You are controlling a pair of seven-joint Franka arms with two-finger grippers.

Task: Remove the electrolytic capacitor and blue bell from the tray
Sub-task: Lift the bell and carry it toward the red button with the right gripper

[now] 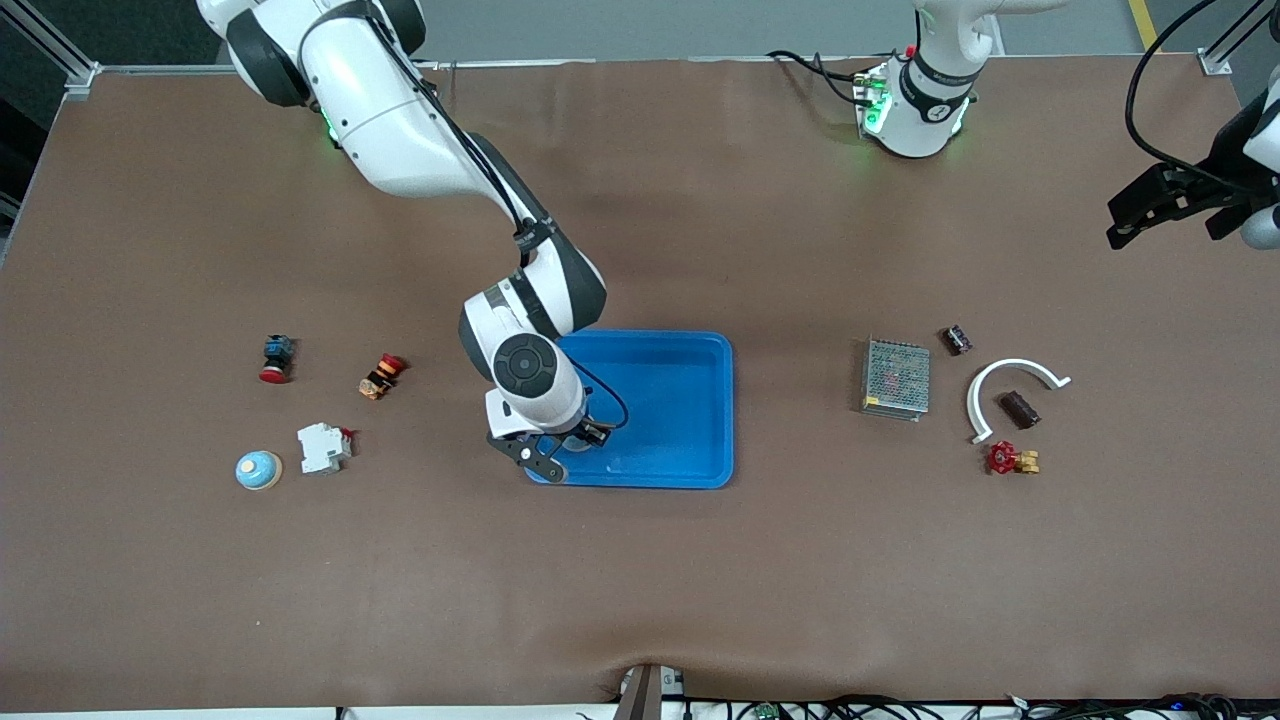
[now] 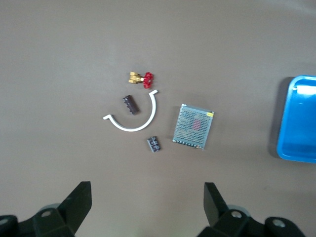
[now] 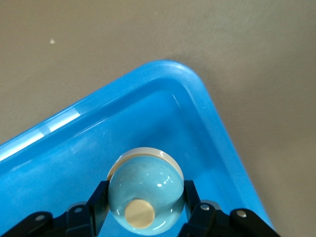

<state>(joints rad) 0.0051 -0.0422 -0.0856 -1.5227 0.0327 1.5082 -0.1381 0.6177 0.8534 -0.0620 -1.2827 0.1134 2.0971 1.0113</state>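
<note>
Clamping a pale blue bell (image 3: 144,193) between its fingers, the right gripper (image 1: 560,447) sits low over a corner of the blue tray (image 1: 700,420) (the corner nearest the front camera, toward the right arm's end). A second bell (image 1: 259,470) rests on the table beside a white circuit breaker (image 1: 323,447). The left gripper (image 2: 147,207) waits with fingers spread, high above the capacitor (image 2: 154,144), which lies beside a mesh-covered power supply (image 2: 193,126).

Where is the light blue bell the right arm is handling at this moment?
The bell sits clamped in the right pincer, over the blue tray at its corner nearer the front camera and toward the right arm's end, as the right wrist view shows.
</note>
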